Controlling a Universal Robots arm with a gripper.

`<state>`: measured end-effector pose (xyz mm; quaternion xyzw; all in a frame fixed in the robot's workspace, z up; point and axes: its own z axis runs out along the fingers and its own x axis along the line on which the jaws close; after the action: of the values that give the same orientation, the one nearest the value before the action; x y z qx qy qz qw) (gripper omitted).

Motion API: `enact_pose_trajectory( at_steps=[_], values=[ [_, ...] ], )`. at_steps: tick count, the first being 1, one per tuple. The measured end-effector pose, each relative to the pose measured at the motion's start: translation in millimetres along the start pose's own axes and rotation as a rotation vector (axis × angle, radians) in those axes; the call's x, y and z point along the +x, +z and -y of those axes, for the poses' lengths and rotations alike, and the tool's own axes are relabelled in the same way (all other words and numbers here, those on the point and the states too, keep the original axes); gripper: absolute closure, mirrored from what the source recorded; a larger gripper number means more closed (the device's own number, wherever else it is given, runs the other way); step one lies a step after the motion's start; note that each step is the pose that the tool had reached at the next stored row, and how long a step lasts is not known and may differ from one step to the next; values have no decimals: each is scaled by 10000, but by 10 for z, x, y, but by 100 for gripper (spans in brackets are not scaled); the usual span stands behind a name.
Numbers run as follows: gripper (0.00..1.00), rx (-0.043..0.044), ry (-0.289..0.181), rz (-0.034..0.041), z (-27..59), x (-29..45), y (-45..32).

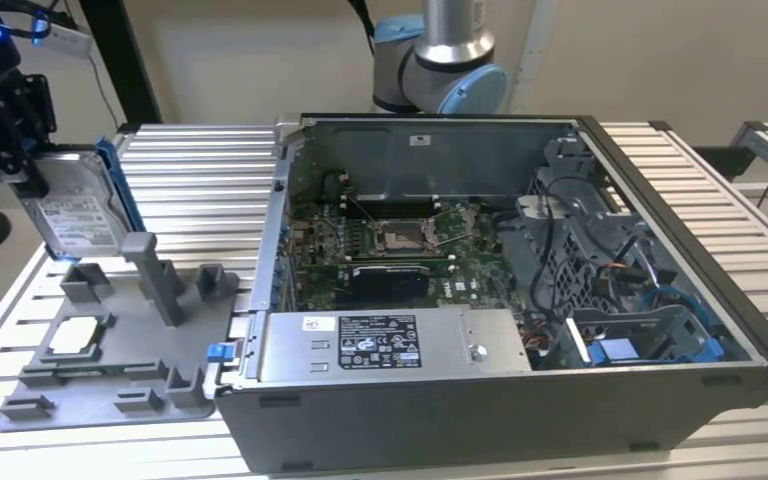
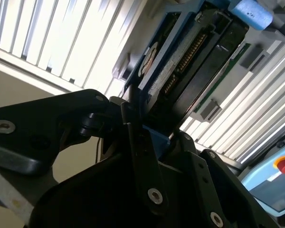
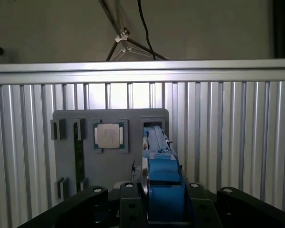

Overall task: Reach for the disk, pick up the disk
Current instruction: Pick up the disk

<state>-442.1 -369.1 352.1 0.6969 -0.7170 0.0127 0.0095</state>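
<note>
1. Ribbed aluminium slats make up the table [image 1: 197, 170], with a pale plain wall behind it.
2. At the exterior view's left, the black gripper [image 1: 27, 172] hangs over the table's far corner. Its fingers [image 2: 138, 142] are clamped narrowly on the top edge of the disk [image 1: 75, 218].
3. The disk is held upright on edge, with its white label facing the exterior camera and a blue rail [image 1: 120, 185] along its side. In the first wrist view it appears edge-on [image 3: 156, 152] between the jaws. The second wrist view shows its connector end [image 2: 190, 61].
4. Just below the disk lies a grey moulded tray [image 1: 104, 400], whose tall post [image 1: 157, 285] stands beside the disk's lower corner. I cannot tell whether the disk touches the tray.
5. A small square chip [image 1: 75, 335] sits in a tray recess, apart from the disk.
6. Beside the tray, towards the exterior view's right, an open computer case [image 1: 704, 330] rests on the slats. Inside it, a grey metal box [image 1: 491, 345] sits along the near wall.
7. The arm's base joint [image 1: 444, 70] rises behind the case.
</note>
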Motion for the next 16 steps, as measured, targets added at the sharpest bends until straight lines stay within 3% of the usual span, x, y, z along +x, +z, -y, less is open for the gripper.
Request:
enact_pose_trajectory(
  at_steps=[16],
  values=[
    [100,0,0,0,1,7,-223]
  ],
)
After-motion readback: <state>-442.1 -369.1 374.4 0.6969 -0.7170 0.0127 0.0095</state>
